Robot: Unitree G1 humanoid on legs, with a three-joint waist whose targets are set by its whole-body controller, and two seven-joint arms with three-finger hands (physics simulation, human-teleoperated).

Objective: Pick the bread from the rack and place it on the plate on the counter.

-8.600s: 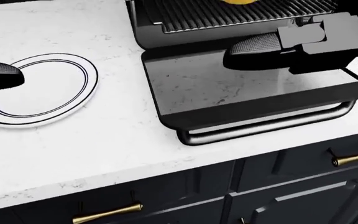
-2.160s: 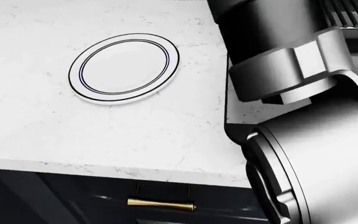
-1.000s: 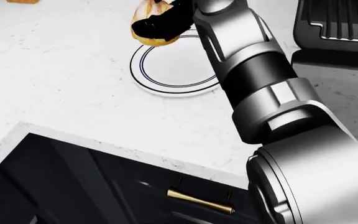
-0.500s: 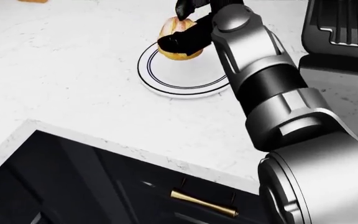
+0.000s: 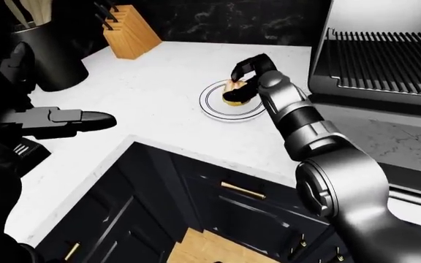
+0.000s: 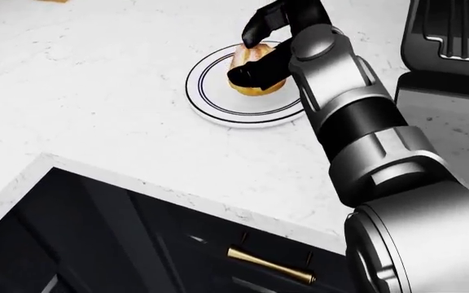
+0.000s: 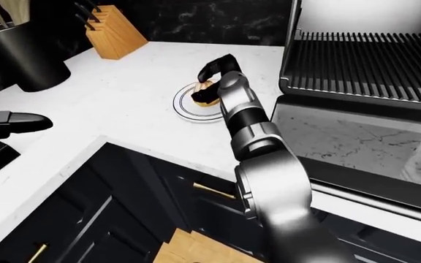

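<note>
Now | my right robot hand (image 6: 271, 46) grips the golden round bread roll (image 6: 253, 76) | roll sits directly under fingers, inside the white dark-ringed plate (image 6: 218, 104) on the white marble table (image 6: 96, 91) | left robot hand (image 5: 86, 120) well apart, grip unreadable.

My right arm (image 6: 357, 116) extended from lower right of head view up toward top centre, elbow low, forearm angled up-left. Right hand (image 6: 271, 46) at arm's end, black fingers (image 6: 255, 24) curled downward, thumb (image 6: 255, 72) below them, closed round bread (image 6: 249, 61). Wrist bent slightly down. My left arm (image 5: 20, 123) enters left-eye view from left, held roughly level. Left hand (image 5: 86, 120) pointing right, fingers straight and together, holding nothing. Hands well apart.
</note>
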